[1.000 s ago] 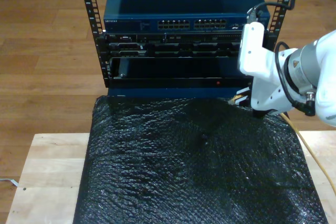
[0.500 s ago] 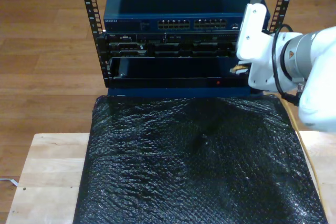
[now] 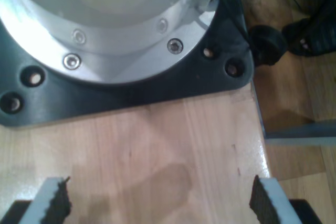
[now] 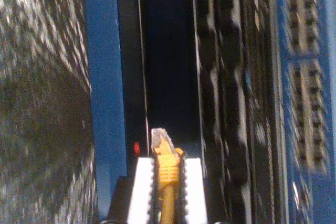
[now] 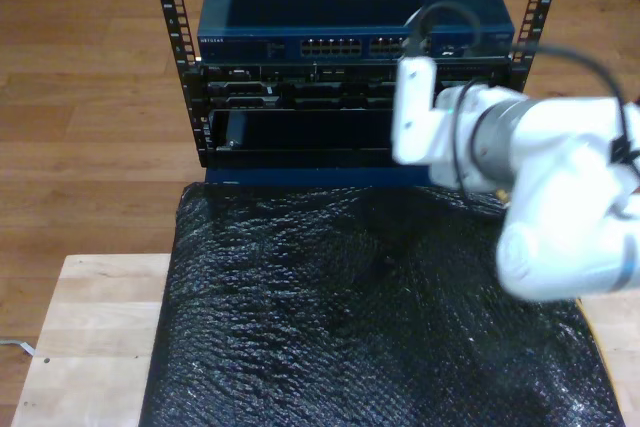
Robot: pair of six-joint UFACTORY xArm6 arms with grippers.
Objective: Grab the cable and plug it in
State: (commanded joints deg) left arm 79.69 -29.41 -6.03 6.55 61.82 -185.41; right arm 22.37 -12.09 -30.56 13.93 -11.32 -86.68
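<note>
Nearest to us, our second claw [image 4: 168,192] is closed on the cable [image 4: 167,182]: its two white fingers [image 4: 140,190] press the orange-yellow boot from either side, and the small clear plug [image 4: 159,139] juts out just past the fingertips, pointing toward the rack [image 5: 350,97]. The hold sits right behind the plug, which we judge to be the right place. The cable is light and limp along its length, so a grip further back would let the tip droop and wander. The boot is the one stiff part that can steer the plug. The clear plug looks brittle, and its latch tab could snap or catch if it meets a port edge crooked, so we would push gently and squarely. The smooth jacket could also slide between the pads under a hard push.

In the exterior view the white second arm [image 5: 520,167] reaches across in front of the rack, above the far edge of the black bubble-wrap sheet [image 5: 370,317] that covers the worktop [image 5: 90,327].

Beyond the plug lies the dark open bay of the rack, with a blue panel edge [image 4: 105,77] beside it. Further off are the rows of ports on the blue switch [image 5: 350,45] at the rack's top.

Our first claw [image 3: 157,203] stands wide apart with nothing between its fingers, over bare wood beside an arm's black base plate [image 3: 126,93].
</note>
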